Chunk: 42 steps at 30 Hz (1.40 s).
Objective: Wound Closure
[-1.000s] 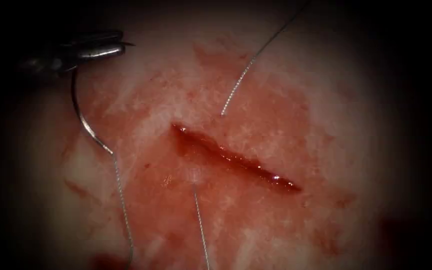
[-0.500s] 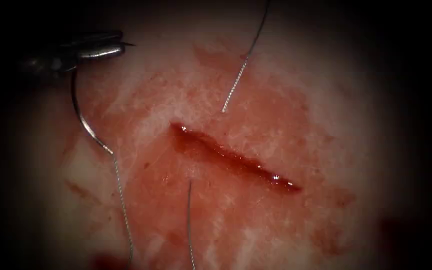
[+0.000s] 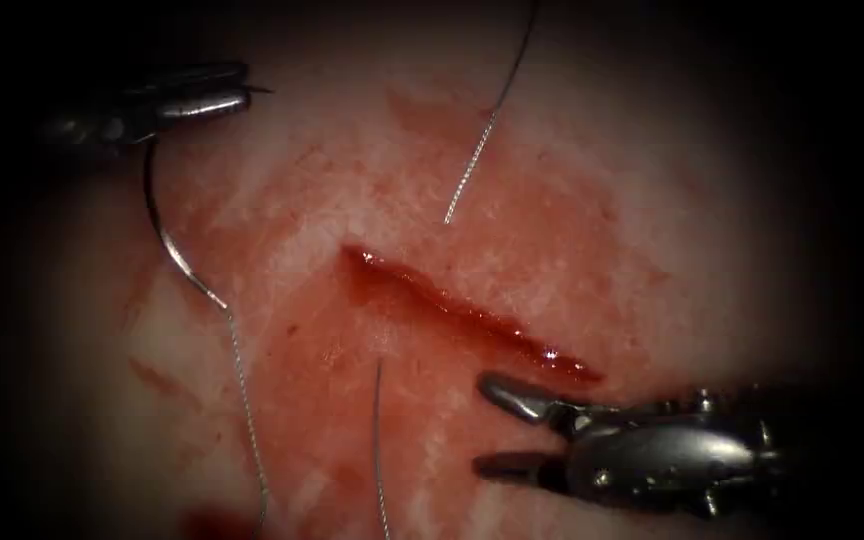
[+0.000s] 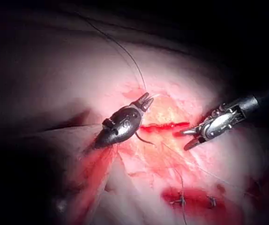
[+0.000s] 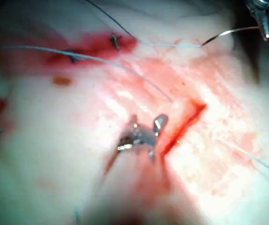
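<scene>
Looking at each view in turn, as labelled lines:

Endoscope, left tool: the left arm's dark steel needle driver (image 3: 237,97) sits well left of the cut, its jaws pressed together on one end of the thin curved steel needle (image 3: 167,235).
Endoscope, needle: it hangs free of the tissue, arcing down from the jaws to where the fine grey thread (image 3: 244,420) joins it.
Endoscope, thread: one run drops from the needle's end; another passes under the narrow dark-red cut (image 3: 467,318), entering the pale pink pork-belly tissue (image 3: 652,180) above the cut's left end and leaving just below it.
Endoscope, right tool: the right arm's dark steel needle driver (image 3: 492,430) has come in since half a second ago and lies just below the cut's right end, jaws spread wide, holding nothing.
Endoscope, fluid: red fluid (image 3: 512,230) stains the tissue around the cut.
Left wrist, tools: the left tool (image 4: 144,101) stands at one end of the cut (image 4: 165,126), the right tool (image 4: 187,139) at the other, jaws parted; small dark stitches (image 4: 180,201) lie apart in a red patch.
Right wrist, tools: the right tool (image 5: 144,133) is open just beside the cut (image 5: 186,123); the left tool (image 5: 265,21) grips the needle (image 5: 228,33).
Handling, judgement: any grasp by the open jaws would best take thread squarely, without dragging it across the cut's edges.
</scene>
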Motion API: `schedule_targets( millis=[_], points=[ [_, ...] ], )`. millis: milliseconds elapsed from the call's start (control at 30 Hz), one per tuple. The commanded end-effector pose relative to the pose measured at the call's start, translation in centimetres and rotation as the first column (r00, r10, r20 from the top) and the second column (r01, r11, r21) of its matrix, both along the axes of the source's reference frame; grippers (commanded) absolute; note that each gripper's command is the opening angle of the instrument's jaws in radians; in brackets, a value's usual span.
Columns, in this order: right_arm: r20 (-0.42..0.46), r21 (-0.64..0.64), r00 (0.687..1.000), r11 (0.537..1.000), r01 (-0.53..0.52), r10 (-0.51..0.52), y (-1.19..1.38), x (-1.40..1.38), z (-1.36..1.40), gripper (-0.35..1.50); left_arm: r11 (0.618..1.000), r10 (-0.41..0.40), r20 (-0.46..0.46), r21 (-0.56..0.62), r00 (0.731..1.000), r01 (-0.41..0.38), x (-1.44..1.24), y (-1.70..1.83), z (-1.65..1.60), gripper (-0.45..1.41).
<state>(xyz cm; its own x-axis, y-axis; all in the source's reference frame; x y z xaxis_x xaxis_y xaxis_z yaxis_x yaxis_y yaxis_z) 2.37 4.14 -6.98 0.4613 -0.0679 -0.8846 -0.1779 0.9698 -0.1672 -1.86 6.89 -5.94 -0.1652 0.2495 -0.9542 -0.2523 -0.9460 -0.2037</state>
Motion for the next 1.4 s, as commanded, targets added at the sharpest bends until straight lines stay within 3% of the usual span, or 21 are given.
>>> schedule_targets(
  millis=[33,500,800,833,867,900,933,1100,1233,1400],
  points=[
    [-0.007,-0.005,1.000,1.000,0.008,-0.008,0.04,0.21,0.10,1.23,1.000,0.002,0.001,0.002,1.000,-0.002,-0.05,-0.05,0.06,-0.35],
    [-0.012,-0.036,1.000,0.999,0.029,-0.029,0.12,0.62,0.47,1.18,1.000,0.003,0.002,0.002,1.000,-0.003,-0.04,-0.05,0.05,-0.35],
    [-0.023,-0.032,0.999,0.999,0.035,-0.036,0.13,0.85,0.43,1.11,1.000,0.003,0.002,0.002,1.000,-0.003,-0.03,-0.05,0.05,-0.35],
    [-0.030,-0.034,0.999,0.998,0.044,-0.045,0.11,0.88,0.44,0.91,1.000,0.004,0.002,0.002,1.000,-0.004,-0.03,-0.05,0.05,-0.35],
    [-0.030,-0.034,0.999,0.998,0.044,-0.045,0.11,0.88,0.44,0.91,1.000,0.004,0.002,0.002,1.000,-0.004,-0.03,-0.05,0.05,-0.35],
    [-0.029,-0.032,0.998,0.998,0.052,-0.053,0.11,0.87,0.44,0.44,1.000,0.004,0.002,0.002,1.000,-0.004,-0.03,-0.05,0.05,-0.35],
    [-0.003,-0.001,0.996,0.996,0.093,-0.093,0.09,0.85,0.44,-0.35,1.000,0.004,0.003,0.003,1.000,-0.004,-0.03,-0.05,0.05,-0.35],
    [-0.004,0.033,0.991,0.990,0.136,-0.136,0.00,0.81,0.46,-0.35,1.000,0.004,0.003,0.003,1.000,-0.004,-0.02,-0.05,0.05,-0.35],
    [-0.012,0.052,0.984,0.983,0.178,-0.178,-0.22,0.74,0.39,-0.35,1.000,0.004,0.003,0.003,1.000,-0.004,-0.02,-0.05,0.05,-0.35],
    [-0.032,0.065,0.977,0.975,0.213,-0.211,-0.63,0.64,0.05,-0.35,1.000,0.004,0.003,0.003,1.000,-0.004,-0.02,-0.05,0.05,-0.35]
  ],
)
